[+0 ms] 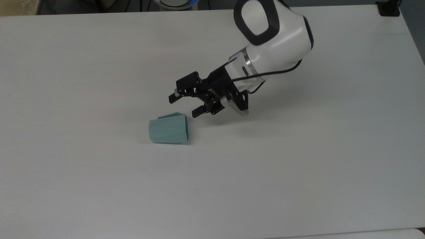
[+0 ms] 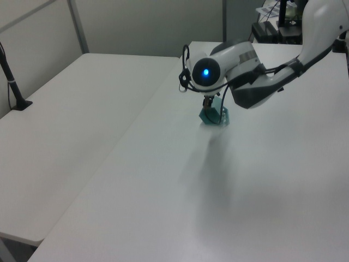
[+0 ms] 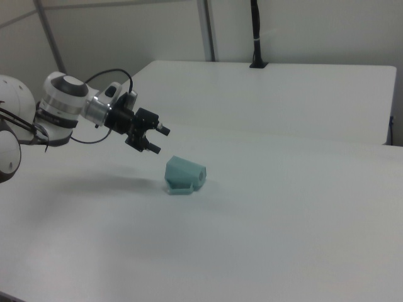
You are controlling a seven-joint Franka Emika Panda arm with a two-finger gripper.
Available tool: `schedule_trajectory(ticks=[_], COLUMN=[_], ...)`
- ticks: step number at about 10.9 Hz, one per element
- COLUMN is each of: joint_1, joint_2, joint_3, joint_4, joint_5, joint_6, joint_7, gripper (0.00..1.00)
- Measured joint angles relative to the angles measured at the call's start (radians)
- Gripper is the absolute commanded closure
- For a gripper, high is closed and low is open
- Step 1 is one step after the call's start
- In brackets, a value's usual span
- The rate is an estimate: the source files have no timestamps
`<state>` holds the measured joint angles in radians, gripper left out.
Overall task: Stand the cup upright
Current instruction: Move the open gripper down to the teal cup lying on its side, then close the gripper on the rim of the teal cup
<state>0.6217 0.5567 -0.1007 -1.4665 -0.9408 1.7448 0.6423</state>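
the pale teal faceted cup is lying on its side on the white table, wide rim toward the top view's right, narrower base toward the top view's left, its small handle on the far side. just beyond its rim, the black two-finger gripper is hanging tilted low over the table, fingers spread apart and gripping nothing, near the cup but not touching it. behind it the white arm is reaching back toward the table's far edge.

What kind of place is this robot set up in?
Probably a robotics lab or test room: a robot arm works over a bare white table holding a single teal cup, with a second table alongside.
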Motion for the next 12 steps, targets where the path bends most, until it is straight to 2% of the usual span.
schedule_trajectory(ticks=[5, 7, 10, 12], joint_1=[-0.004, -0.008, -0.017, -0.029], joint_2=[0.067, 0.078, 0.092, 0.098], joint_3=[0.0, 0.0, 0.0, 0.0], joint_4=[0.0, 0.0, 0.001, 0.001], joint_5=[-0.011, -0.013, -0.017, -0.025], joint_6=[0.0, 0.001, 0.012, 0.04], joint_7=[0.005, 0.005, 0.006, 0.006], gripper=[0.01, 0.05, 0.16, 0.3])
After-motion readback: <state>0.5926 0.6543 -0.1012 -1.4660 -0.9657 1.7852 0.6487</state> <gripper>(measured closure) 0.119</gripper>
